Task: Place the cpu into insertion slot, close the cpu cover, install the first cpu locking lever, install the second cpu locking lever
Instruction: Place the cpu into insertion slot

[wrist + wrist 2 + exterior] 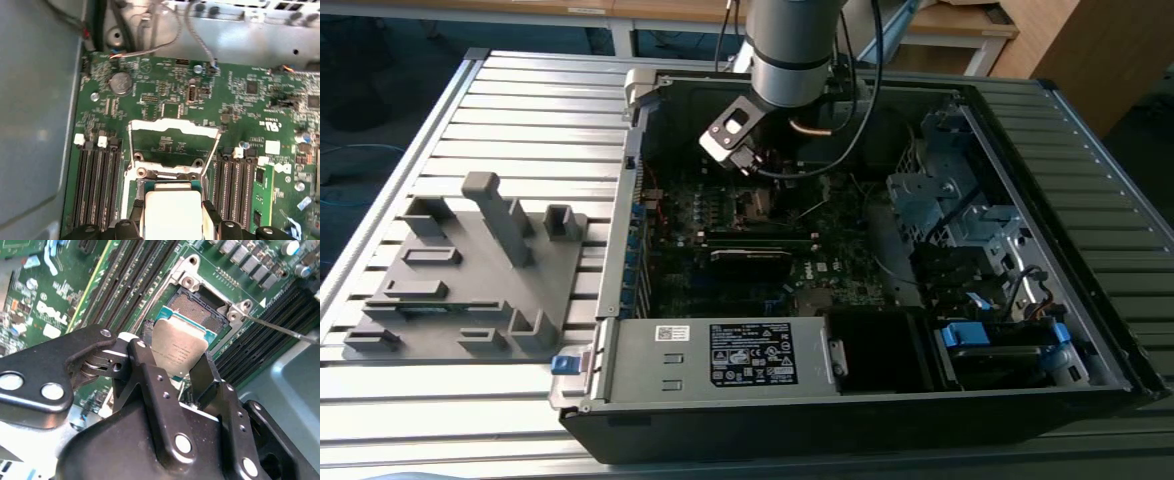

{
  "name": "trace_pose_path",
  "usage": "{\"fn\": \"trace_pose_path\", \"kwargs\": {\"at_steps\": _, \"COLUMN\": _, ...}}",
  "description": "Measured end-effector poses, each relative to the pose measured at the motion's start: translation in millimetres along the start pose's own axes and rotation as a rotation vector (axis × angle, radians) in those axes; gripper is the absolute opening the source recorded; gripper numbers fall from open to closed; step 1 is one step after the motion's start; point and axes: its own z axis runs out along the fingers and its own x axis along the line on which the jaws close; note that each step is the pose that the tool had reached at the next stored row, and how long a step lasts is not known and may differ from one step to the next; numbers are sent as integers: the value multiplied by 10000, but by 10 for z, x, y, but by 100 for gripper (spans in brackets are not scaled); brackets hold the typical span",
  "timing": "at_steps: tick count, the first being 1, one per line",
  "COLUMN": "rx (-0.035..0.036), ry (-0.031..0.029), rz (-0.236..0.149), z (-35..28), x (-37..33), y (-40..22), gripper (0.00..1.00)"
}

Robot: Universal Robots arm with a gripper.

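Black metal gripper (172, 365) is pinching the flat silver-grey square cpu (179, 342) by its edges, just over the dark-centred, silver-rimmed insertion slot (197, 307). Thin metal cpu cover (175, 126) is standing open. Placing step is in hand, and seating is probably calling for square alignment.

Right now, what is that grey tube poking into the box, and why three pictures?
That grey tube is a robot arm reaching into an open black computer case on a slatted metal table. One picture comes from a camera off to the side; two come from cameras riding on the arm's wrist. Its black metal gripper pinches a small flat square silver-grey chip, the cpu. Close by, on the green circuit board, sits the square socket with a dark centre, its thin metal cover frame tipped up. The socket is bare, so the chip is not in yet.
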Motion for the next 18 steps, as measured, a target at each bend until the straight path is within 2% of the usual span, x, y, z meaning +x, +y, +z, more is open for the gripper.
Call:
{"fn": "trace_pose_path", "kwargs": {"at_steps": 2, "rx": -1, "ry": -6, "rz": 112, "z": 0, "x": 0, "y": 0, "gripper": 54}}
{"fn": "trace_pose_path", "kwargs": {"at_steps": 10, "rx": -3, "ry": -4, "rz": 128, "z": 8, "x": 19, "y": -23, "gripper": 54}}
{"fn": "trace_pose_path", "kwargs": {"at_steps": 14, "rx": -6, "ry": -28, "rz": 573, "z": 20, "x": 18, "y": -28, "gripper": 54}}
{"fn": "trace_pose_path", "kwargs": {"at_steps": 18, "rx": -8, "ry": -27, "rz": 584, "z": 21, "x": 19, "y": -27, "gripper": 54}}
